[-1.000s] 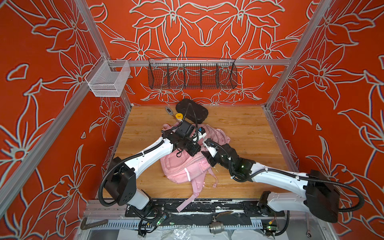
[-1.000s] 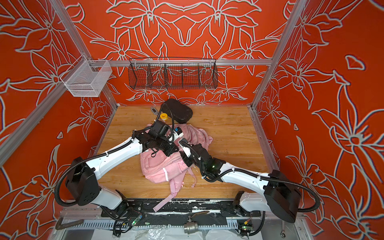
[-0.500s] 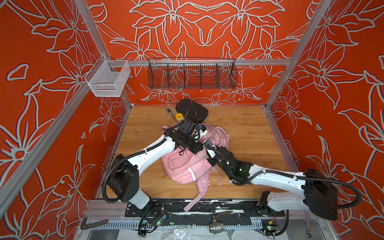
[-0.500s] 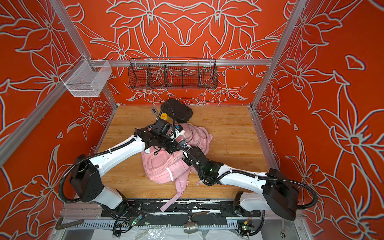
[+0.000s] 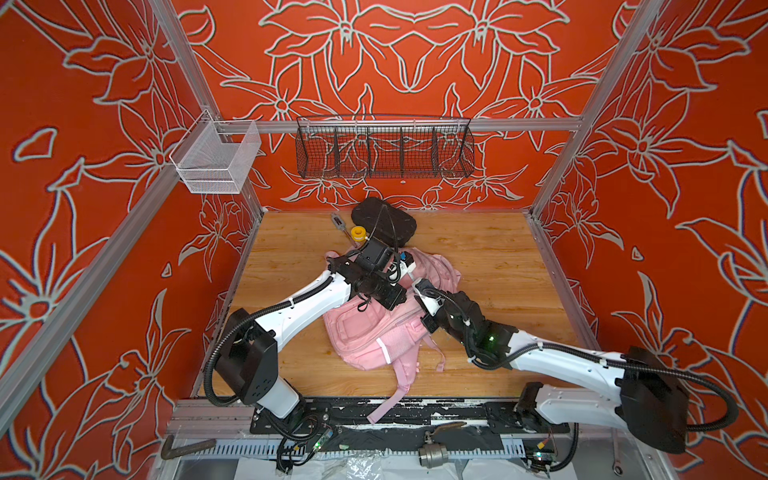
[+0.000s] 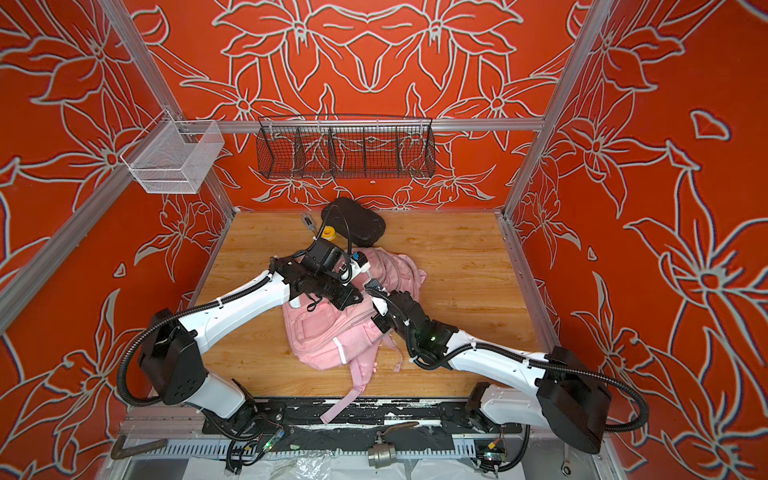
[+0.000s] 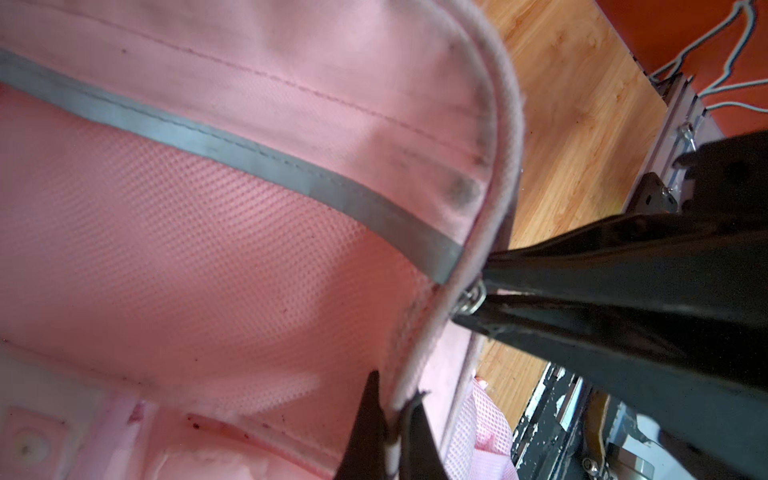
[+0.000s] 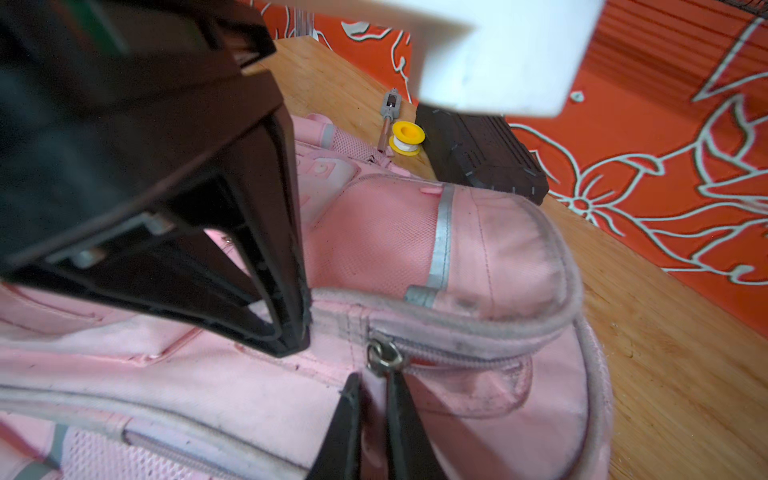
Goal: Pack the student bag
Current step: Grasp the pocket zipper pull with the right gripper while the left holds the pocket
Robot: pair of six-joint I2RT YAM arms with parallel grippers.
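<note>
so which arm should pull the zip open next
right. the right gripper has its fingers closed on the zip pull; the left gripper pinches the piped edge of the student bag, so it can brace

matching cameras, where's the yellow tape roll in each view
In a top view: yellow tape roll at the back, beside the black case.
In a top view: the roll, same spot.
Left wrist: not in it.
Right wrist: beyond the student bag, beside the case.
Shared landmark: the black case.
</note>
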